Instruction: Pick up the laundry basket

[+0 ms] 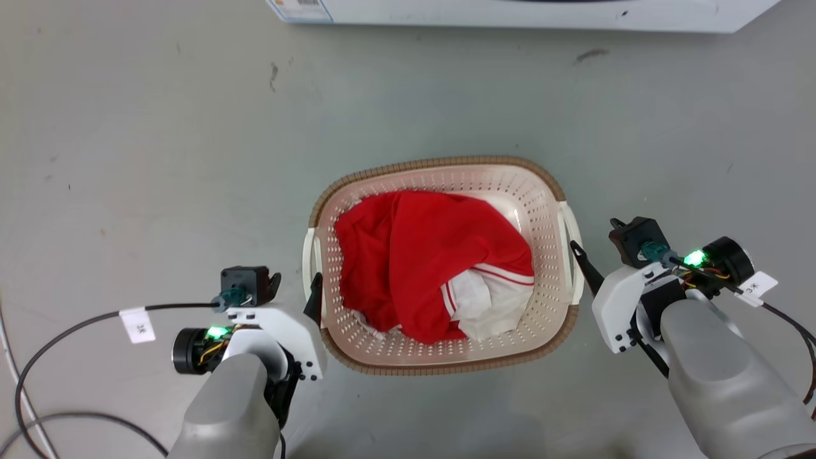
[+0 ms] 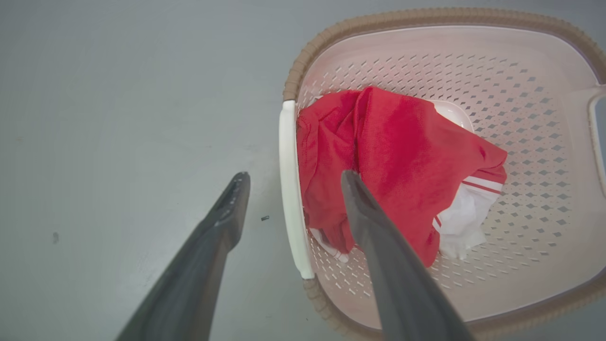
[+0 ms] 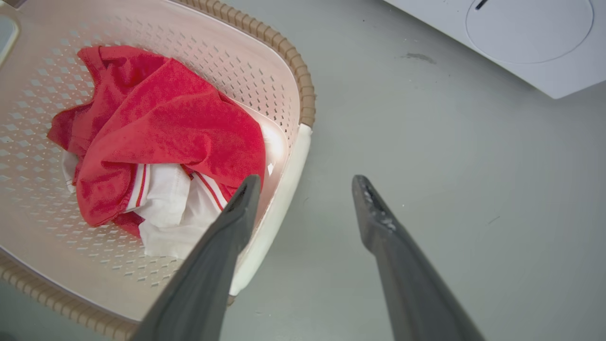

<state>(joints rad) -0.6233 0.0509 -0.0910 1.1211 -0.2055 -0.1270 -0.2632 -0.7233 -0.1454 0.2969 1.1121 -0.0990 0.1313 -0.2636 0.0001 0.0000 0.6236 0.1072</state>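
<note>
Head view: the laundry basket (image 1: 446,162) is sat on the grey floor (image 1: 159,140), dead centre. It's got cream perforated walls and a brown woven-look rim, with red and white clothes (image 1: 427,255) heaped inside. The left claw (image 1: 294,288) is parked at its 9 o'clock and the right claw (image 1: 599,245) at 3, presumably so it can be lifted evenly.

Left wrist view: the jaws are spread wide with nothing gripped, and the white left handle (image 2: 289,189) is lined up between them.

Right wrist view: same deal here. The right handle (image 3: 279,208) is bracketed by wide-open jaws and nothing's been clamped yet.
</note>
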